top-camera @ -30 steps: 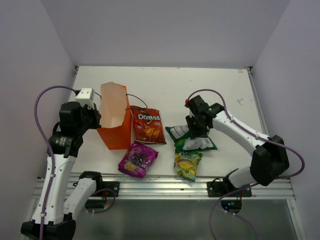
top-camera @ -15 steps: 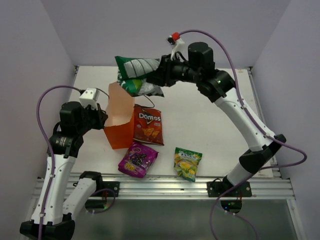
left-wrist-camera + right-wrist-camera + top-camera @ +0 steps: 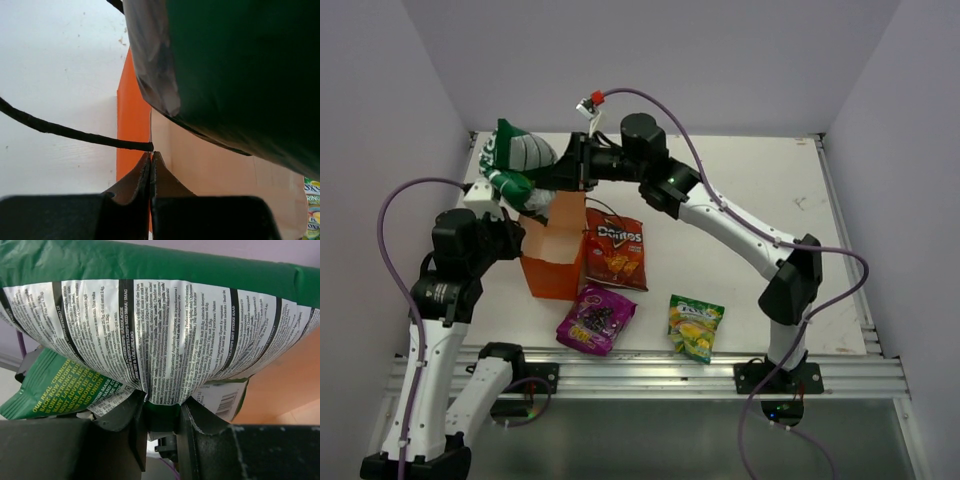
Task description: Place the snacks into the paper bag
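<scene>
Clamping the chip bag (image 3: 515, 160) in our right gripper (image 3: 160, 415), we held it above the paper bag (image 3: 552, 272), toward 11 o'clock. Our left gripper (image 3: 150, 172) pinched its rim. The Doritos bag (image 3: 615, 250) lay at 3 o'clock.

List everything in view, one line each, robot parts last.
paper bag: one, orange, upright at the table's left
chip bag: one, green and white, held in the air over the paper bag
Doritos bag: one, red, flat, right of the paper bag
purple packet: one, purple, near edge, in front of the Doritos bag
small packet: one, yellow-green, near edge, right of the purple packet
table: one, white, under it all
left gripper: one, black, shut on the paper bag's rim
right gripper: one, black, shut on the chip bag
</scene>
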Action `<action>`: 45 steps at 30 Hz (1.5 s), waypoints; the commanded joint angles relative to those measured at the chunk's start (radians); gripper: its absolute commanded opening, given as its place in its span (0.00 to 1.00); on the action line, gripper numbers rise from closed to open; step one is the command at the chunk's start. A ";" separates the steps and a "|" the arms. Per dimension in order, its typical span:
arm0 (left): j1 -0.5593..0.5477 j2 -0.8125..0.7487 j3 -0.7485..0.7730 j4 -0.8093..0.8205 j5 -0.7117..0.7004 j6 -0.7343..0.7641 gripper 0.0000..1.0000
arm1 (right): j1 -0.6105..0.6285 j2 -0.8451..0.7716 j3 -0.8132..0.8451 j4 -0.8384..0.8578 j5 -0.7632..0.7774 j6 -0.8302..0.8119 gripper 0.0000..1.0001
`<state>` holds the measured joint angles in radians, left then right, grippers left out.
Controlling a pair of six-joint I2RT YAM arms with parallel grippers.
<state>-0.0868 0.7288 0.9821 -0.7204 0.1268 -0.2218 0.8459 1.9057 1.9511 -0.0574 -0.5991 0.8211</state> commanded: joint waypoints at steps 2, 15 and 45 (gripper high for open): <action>-0.030 0.001 0.021 0.027 -0.013 0.049 0.00 | 0.105 -0.082 -0.099 0.117 -0.021 0.017 0.00; -0.059 -0.012 -0.026 0.033 -0.116 0.021 0.00 | 0.145 -0.244 -0.425 0.030 0.107 -0.020 0.00; -0.126 -0.005 -0.037 0.035 -0.159 0.056 0.00 | 0.140 -0.510 -0.459 -0.478 0.662 -0.387 0.99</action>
<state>-0.2054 0.7227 0.9508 -0.7177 -0.0345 -0.1864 0.9871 1.4055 1.7149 -0.5285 -0.0502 0.4347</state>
